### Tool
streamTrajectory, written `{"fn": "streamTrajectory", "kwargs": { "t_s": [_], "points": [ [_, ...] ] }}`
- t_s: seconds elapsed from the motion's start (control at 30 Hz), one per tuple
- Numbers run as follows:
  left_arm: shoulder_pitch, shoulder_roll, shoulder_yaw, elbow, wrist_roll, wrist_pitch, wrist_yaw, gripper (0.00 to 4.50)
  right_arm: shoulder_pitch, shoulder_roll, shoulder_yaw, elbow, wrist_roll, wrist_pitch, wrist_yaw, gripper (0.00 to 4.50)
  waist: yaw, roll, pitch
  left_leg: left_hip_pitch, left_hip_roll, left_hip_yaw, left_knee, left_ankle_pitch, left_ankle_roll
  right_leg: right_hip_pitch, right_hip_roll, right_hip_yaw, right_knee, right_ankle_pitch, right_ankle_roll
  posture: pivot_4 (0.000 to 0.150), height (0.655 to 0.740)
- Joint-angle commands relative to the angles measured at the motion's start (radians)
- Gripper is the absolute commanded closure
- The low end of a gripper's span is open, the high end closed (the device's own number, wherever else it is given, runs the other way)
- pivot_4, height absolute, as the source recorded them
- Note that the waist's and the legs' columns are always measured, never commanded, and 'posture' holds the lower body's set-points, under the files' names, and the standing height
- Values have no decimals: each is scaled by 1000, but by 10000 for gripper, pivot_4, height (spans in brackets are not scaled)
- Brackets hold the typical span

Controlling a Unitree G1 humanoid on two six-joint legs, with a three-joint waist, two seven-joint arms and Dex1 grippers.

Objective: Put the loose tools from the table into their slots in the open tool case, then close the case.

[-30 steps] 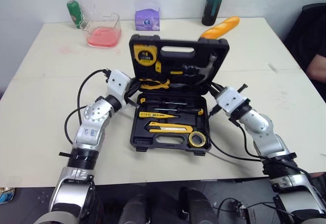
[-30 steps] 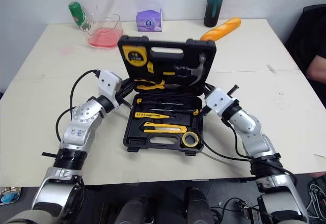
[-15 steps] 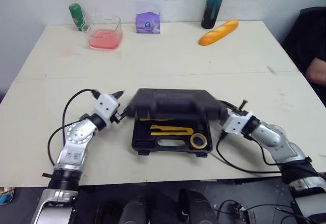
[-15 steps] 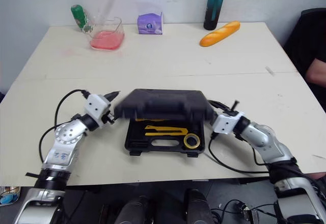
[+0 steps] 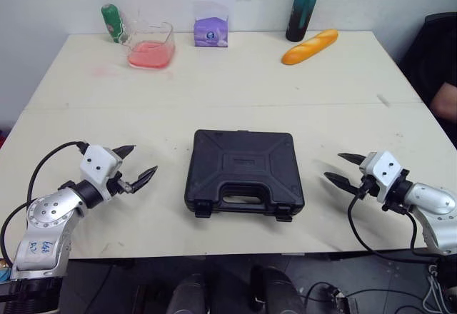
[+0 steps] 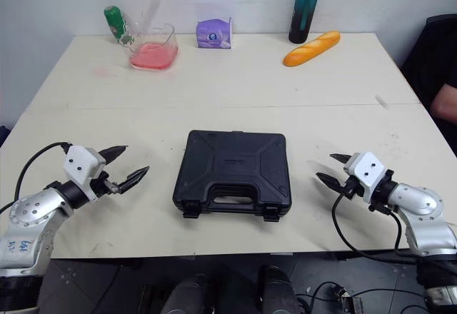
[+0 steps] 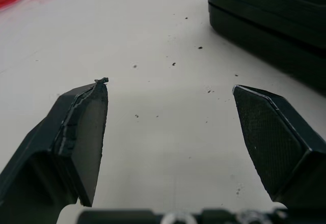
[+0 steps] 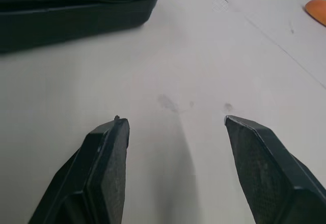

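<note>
Left gripper [image 5: 141, 160]: fingers spread wide, empty, left of the case.
Right gripper [image 5: 334, 167]: fingers spread wide, empty, right of the case.
Case [image 5: 243, 168]: lid down, flat on the bench [image 5: 214, 78], between both grippers.
Far edge: bread [image 5: 309, 46], bottle [image 5: 303, 5].

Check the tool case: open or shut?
Shut: the tool case lies flat, lid down flush on its base. Latches fastened or not: cannot tell.

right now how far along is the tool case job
Done: the tool case lies shut and flat on the table. In hand: nothing; the left claw and the right claw are open, one at each side, clear of the case. Left: perhaps the two front latches; I cannot tell whether they are snapped.
</note>
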Motion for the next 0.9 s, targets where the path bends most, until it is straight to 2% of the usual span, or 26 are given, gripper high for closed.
{"fn": "streamTrajectory", "kwargs": {
  "t_s": [0.03, 0.13, 0.17, 0.23, 0.27, 0.3, 0.33, 0.37, 0.67, 0.83, 0.9],
  "points": [
    [-17, -1, 3, -43, -32, 26, -20, 3954, 26, -2, -43, -117, 90, 135, 51, 13943, 0, 0, 0, 0, 0, 0, 0, 0, 0, 0, 1, -1, 0, 0, 0, 1500, 7349],
    [-88, -11, -60, -20, -34, 66, -50, 12304, 0, 29, -20, -165, 83, 199, 41, 22132, 0, 0, 0, 1, 0, 2, 1, 0, 0, 0, 1, -2, 1, 0, 0, 1500, 7349],
    [-108, -12, -78, -12, -27, 75, -57, 16765, -14, 39, -14, -169, 72, 220, 27, 26797, 0, 0, 0, 1, 0, 2, 1, 0, 0, -1, 1, -2, 1, 0, 0, 1500, 7349],
    [-162, -16, -124, 25, 3, 95, -60, 27967, -56, 63, 10, -174, 44, 278, 0, 38917, 0, 0, 0, 1, -1, 3, 1, 0, 0, -1, 1, -2, 2, 0, 0, 1500, 7349],
    [-186, -19, -142, 41, 14, 103, -62, 31433, -73, 70, 26, -177, 25, 296, -5, 43100, 1, 0, 0, 0, -1, 4, 1, 0, 0, -2, 1, -2, 2, 0, 0, 1500, 7349],
    [-206, -24, -153, 55, 24, 109, -56, 36227, -86, 76, 37, -181, 15, 317, -3, 45000, 1, 0, 0, 0, -1, 4, 1, 0, 0, -3, 2, -3, 2, 0, 0, 1500, 7349],
    [-223, -27, -163, 71, 35, 116, -48, 41690, -96, 82, 46, -184, 7, 334, -3, 45000, 1, 0, 0, 0, -1, 5, 0, 0, 0, -3, 3, -3, 2, 0, 0, 1500, 7349],
    [-235, -31, -172, 83, 42, 118, -47, 44758, -105, 86, 55, -185, -7, 340, -2, 45000, 0, 0, 0, 0, -1, 5, 0, 0, 0, -4, 4, -3, 2, 0, 0, 1500, 7349],
    [-242, -58, -235, 80, 48, 156, -79, 44758, -195, 120, 97, -186, -42, 388, 45, 45000, -1, 0, 0, -1, -1, 6, 1, 0, 1, -4, 4, -2, 2, 1, 1, 1500, 7349],
    [-199, -49, -298, 40, 101, 100, -110, 44758, -259, 155, 133, -151, -57, 369, 94, 45000, -2, 0, 0, -1, -1, 6, 1, 0, 1, -4, 4, -2, 2, 1, 0, 1500, 7349],
    [-166, -46, -300, 4, 84, 108, -134, 44758, -296, 179, 146, -119, -71, 343, 110, 45000, -6, 0, 0, 0, -1, 7, 1, 0, 0, -4, 4, -2, 2, 1, 0, 1500, 7349]
  ]
}}
